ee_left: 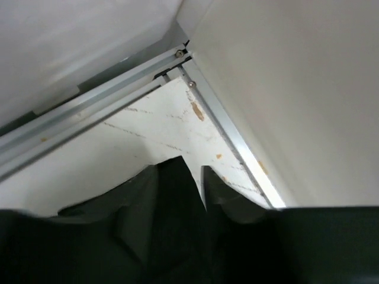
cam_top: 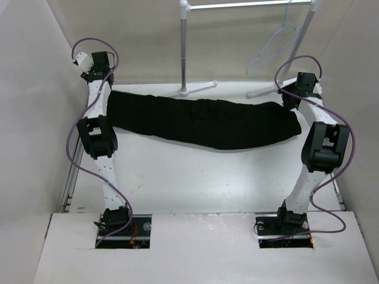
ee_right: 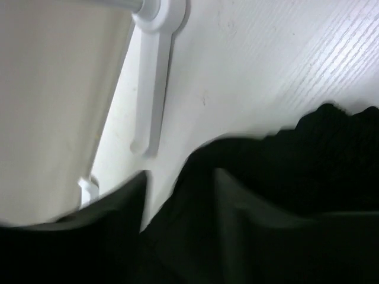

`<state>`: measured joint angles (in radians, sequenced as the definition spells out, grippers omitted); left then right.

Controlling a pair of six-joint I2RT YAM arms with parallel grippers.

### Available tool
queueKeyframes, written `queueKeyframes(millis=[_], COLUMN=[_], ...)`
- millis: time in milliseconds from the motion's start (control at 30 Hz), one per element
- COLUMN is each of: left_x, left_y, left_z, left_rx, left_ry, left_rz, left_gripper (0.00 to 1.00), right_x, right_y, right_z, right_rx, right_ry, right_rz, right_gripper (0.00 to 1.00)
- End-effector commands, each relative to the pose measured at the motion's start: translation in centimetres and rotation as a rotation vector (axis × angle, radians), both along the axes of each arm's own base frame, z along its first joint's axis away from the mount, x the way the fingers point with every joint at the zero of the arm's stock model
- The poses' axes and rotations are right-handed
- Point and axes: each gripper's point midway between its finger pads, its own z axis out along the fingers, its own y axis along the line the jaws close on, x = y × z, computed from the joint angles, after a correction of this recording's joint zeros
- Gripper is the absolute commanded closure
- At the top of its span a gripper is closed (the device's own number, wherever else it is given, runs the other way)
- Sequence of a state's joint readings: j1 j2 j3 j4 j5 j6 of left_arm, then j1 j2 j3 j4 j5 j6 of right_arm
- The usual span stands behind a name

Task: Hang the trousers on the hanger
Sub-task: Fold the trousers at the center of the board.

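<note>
L gripper (ee_left: 177, 173) partly open above trousers (cam_top: 207, 121) end; table edge rail (ee_left: 228, 133) + wall just ahead of it. R gripper (ee_right: 180, 174) half open, not holding trousers, rack foot (ee_right: 151, 77) just beyond. Hanger (cam_top: 275, 44) above-behind R.

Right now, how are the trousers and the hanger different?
The trousers are black; the hanger is pale and see-through. The trousers lie stretched flat across the table; the hanger dangles from the rack's rail. The trousers are wide and solid; the hanger is a thin, much smaller outline. Both are at the table's far side.
</note>
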<state>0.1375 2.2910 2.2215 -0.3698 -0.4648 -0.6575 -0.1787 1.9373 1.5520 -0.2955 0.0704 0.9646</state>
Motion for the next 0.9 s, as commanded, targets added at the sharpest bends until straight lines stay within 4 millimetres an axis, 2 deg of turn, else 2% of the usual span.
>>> queueKeyframes(millis=[0, 33, 100, 167, 200, 267, 333, 367, 400, 467, 533, 633, 767, 867], left_x=[-0.4, -1.0, -2.8, -5.8, -7.5, -11.3, -15.2, -17.0, -18.6, -20.6, -21.2, -20.8, -18.6, -16.5], left_y=[2.5, 2.8, 3.3, 3.1, 2.7, 1.1, -0.9, -1.9, -2.9, -3.5, -3.2, -2.0, -1.7, -2.0], left_z=[3.6, 3.7, 4.7, 5.0, 4.4, 1.7, -2.1, -4.0, -5.9, -8.3, -9.1, -9.5, -9.3, -10.0], left_rx=[0.052, 0.046, 0.043, 0.033, 0.021, -0.032, -0.119, -0.171, -0.231, -0.334, -0.431, -0.528, -0.543, -0.577], left_ry=[-0.025, -0.019, -0.017, -0.001, 0.009, 0.029, 0.055, 0.068, 0.073, 0.027, -0.065, -0.166, -0.240, -0.264], left_rz=[0.032, 0.039, 0.051, 0.059, 0.065, 0.056, 0.043, 0.040, 0.043, 0.061, 0.074, 0.092, 0.042, -0.011], left_gripper=[0.53, 0.45, 0.36, 0.34, 0.34, 0.35, 0.36, 0.36, 0.35, 0.35, 0.39, 0.47, 0.37, 0.37], right_x=[1.5, 1.5, 0.7, -0.8, -1.8, -4.0, -6.5, -7.8, -9.0, -11.2, -13.3, -15.3, -16.3, -16.7], right_y=[0.2, 0.3, 0.9, 1.3, 1.8, 3.1, 4.7, 5.5, 6.2, 7.3, 8.1, 8.9, 9.9, 10.9], right_z=[3.3, 3.7, 4.8, 6.2, 6.8, 7.3, 7.0, 6.3, 5.6, 3.9, 2.2, 1.2, -0.1, -0.8], right_rx=[-0.049, -0.065, -0.082, -0.099, -0.113, -0.123, -0.110, -0.102, -0.094, -0.090, -0.081, -0.063, -0.053, -0.045], right_ry=[-0.053, -0.058, -0.071, -0.091, -0.109, -0.145, -0.156, -0.147, -0.139, -0.113, -0.088, -0.087, -0.078, -0.069], right_rz=[0.010, 0.017, 0.038, 0.041, 0.048, 0.071, 0.095, 0.105, 0.117, 0.134, 0.165, 0.212, 0.274, 0.306], right_gripper=[0.36, 0.28, 0.23, 0.23, 0.25, 0.40, 0.70, 0.81, 0.86, 0.87, 0.85, 0.80, 0.63, 0.52])
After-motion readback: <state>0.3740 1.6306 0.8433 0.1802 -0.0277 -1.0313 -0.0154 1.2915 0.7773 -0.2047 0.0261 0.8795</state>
